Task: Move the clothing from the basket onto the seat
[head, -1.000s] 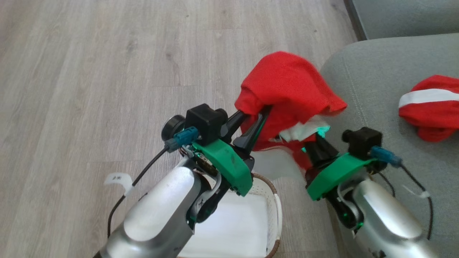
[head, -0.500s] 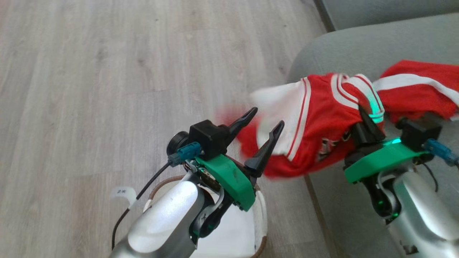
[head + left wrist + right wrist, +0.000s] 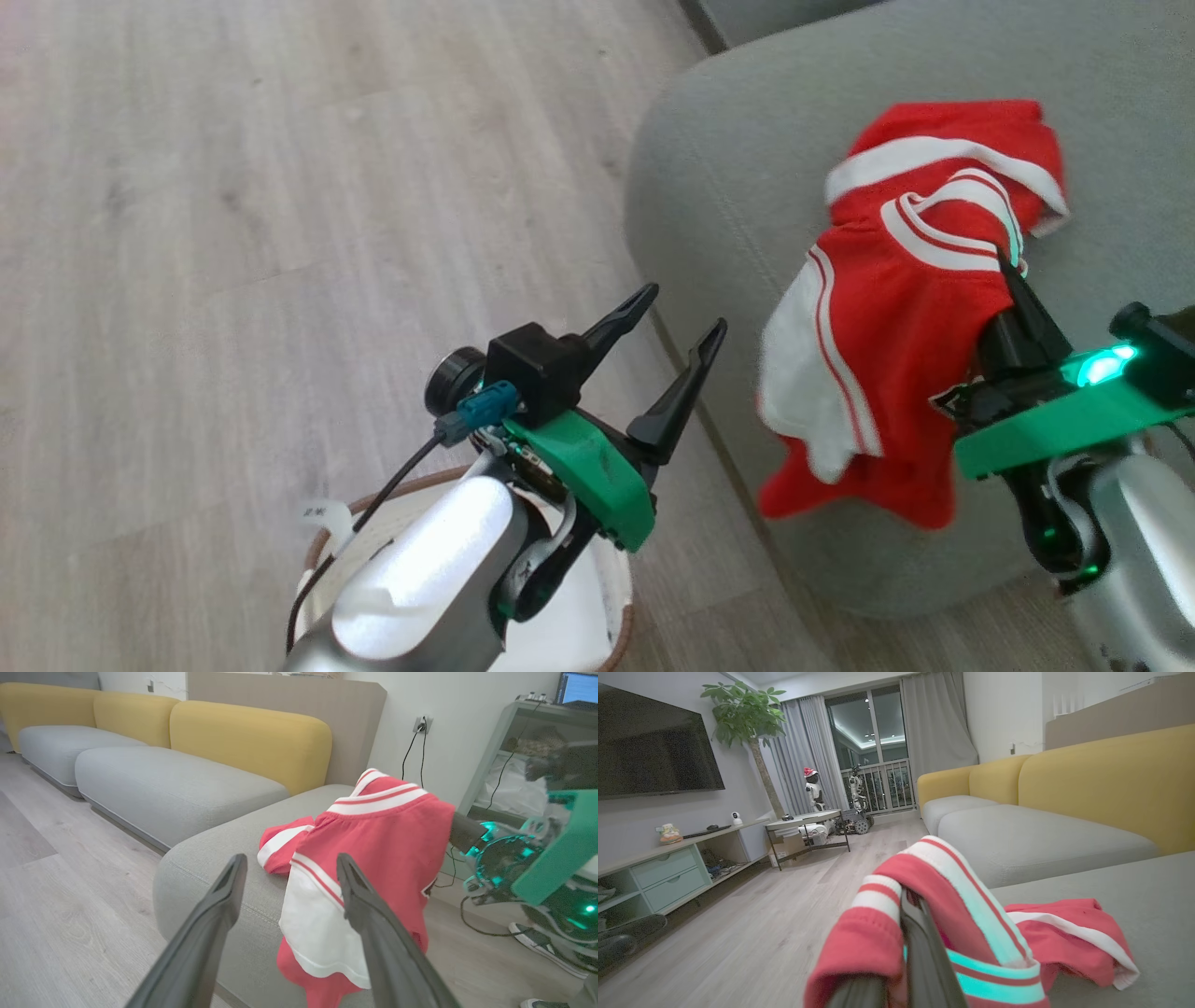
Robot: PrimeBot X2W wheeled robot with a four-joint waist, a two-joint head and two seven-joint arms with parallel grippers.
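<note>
Under everything you have the pale wood-plank floor (image 3: 233, 187), which takes up the left of the head view. To your right stands the seat (image 3: 747, 168), a large grey-green fabric sofa cushion with rounded edges, far bigger than the other things.

The clothing (image 3: 387, 840) is at the seat in two pieces, both bright red soft fabric with white bands and thin stripes. The first jersey (image 3: 896, 355) hangs from your right claw over the cushion's near rounded edge. Its white side panel and red hem droop down the cushion's front, and its left edge is blurred in the head view. The second jersey (image 3: 943, 131) lies crumpled on top of the seat, just behind the first and touching it.

At the bottom of the head view, partly hidden beneath your left forearm, sits the small white perforated plastic basket (image 3: 611, 607) with a brown woven rim. It stands on the floor, near the seat but apart from it.

Your right claw (image 3: 1013, 289) is pressed together on the first jersey's striped band. In the right wrist view the cloth folds over the dark fingers (image 3: 920, 952). Your left claw (image 3: 683, 308) is spread wide and grips nothing. It hovers above the floor between basket and seat, pointing at the hanging jersey without touching it.
</note>
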